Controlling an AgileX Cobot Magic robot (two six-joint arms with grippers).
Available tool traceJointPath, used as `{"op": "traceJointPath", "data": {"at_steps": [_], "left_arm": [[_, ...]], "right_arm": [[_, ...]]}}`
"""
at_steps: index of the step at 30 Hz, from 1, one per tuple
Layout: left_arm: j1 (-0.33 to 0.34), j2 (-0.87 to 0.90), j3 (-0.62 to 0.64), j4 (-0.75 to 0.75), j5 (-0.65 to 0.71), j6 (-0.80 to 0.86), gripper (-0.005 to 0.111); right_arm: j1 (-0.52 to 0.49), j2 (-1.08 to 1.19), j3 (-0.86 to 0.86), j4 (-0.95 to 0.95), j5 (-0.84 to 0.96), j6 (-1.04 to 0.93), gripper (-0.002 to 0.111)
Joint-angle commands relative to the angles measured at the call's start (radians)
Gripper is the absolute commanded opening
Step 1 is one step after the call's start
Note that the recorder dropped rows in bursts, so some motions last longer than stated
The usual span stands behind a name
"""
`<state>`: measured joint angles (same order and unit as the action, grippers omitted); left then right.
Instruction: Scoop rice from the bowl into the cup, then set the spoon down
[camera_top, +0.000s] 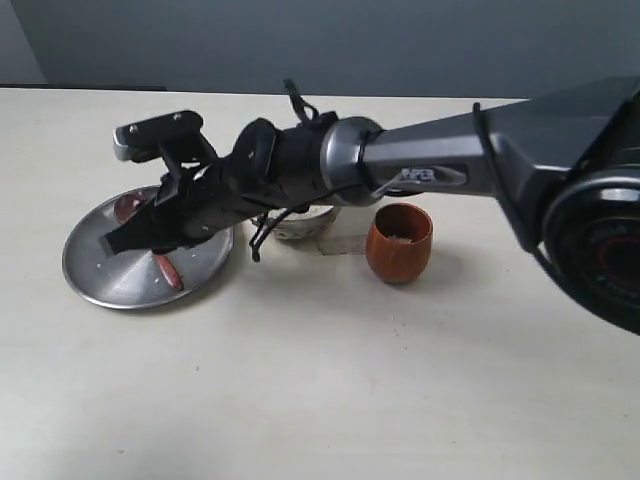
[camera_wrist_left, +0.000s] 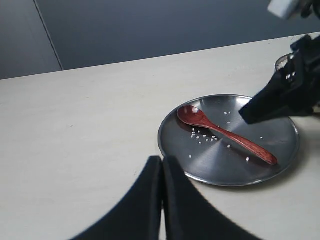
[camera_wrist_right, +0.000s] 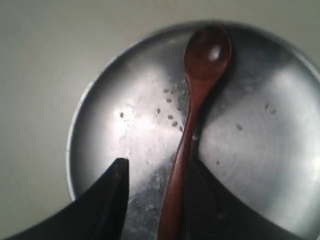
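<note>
Right now I am watching the right gripper (camera_wrist_right: 158, 167) hovering low over the steel plate (camera_wrist_left: 175, 150), its arm reaching across to it. Its jaws are standing parted, and nothing is being gripped between them. The spoon (camera_wrist_right: 192, 117) is lying flat inside the plate with its handle below the gap between the two fingers. One finger (camera_wrist_right: 107, 200) is sitting clearly apart from the handle. The dark shape on the other side is showing just beside the handle, but it is above it and not touching. The spoon's round head is pointing toward the plate's rim, hollow side up, and it is looking empty.

A few loose grains of rice (camera_wrist_left: 202, 136) are lying scattered on the plate's floor, beside the spoon's neck.

The bowl (camera_top: 300, 225) is sitting just beside the plate, mostly hidden behind the right arm, and only a pale patch of it is showing. The cup (camera_top: 400, 242) is standing upright well apart from the plate, beyond the bowl. I cannot make out what is inside it.

The left gripper (camera_wrist_left: 162, 162) is hanging well away from the plate, over the bare table (camera_top: 320, 380). Its fingers are pressing together on nothing.
</note>
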<state>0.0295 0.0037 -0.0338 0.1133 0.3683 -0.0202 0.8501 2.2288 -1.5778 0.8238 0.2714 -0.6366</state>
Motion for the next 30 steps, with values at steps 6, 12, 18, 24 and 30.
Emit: {"op": "traceJointPath", "data": {"at_steps": [6, 12, 18, 24, 30], "left_arm": [[0.001, -0.004, 0.003, 0.005, -0.002, -0.001, 0.0], [0.001, -0.004, 0.003, 0.005, -0.002, -0.001, 0.0], [0.001, -0.004, 0.003, 0.005, -0.002, -0.001, 0.0], [0.001, -0.004, 0.003, 0.005, -0.002, -0.001, 0.0], [0.001, -0.004, 0.003, 0.005, -0.002, -0.001, 0.0]], "right_arm": [[-0.001, -0.192, -0.005, -0.369, 0.124, 0.173, 0.0], [-0.001, -0.306, -0.001, -1.005, 0.311, 0.745, 0.0], [-0.001, -0.435, 0.058, -1.299, 0.467, 0.895, 0.0], [-0.041, -0.647, 0.244, -1.339, 0.38, 0.96, 0.0], [-0.147, -0.913, 0.569, -1.339, 0.235, 0.982, 0.0]]}}
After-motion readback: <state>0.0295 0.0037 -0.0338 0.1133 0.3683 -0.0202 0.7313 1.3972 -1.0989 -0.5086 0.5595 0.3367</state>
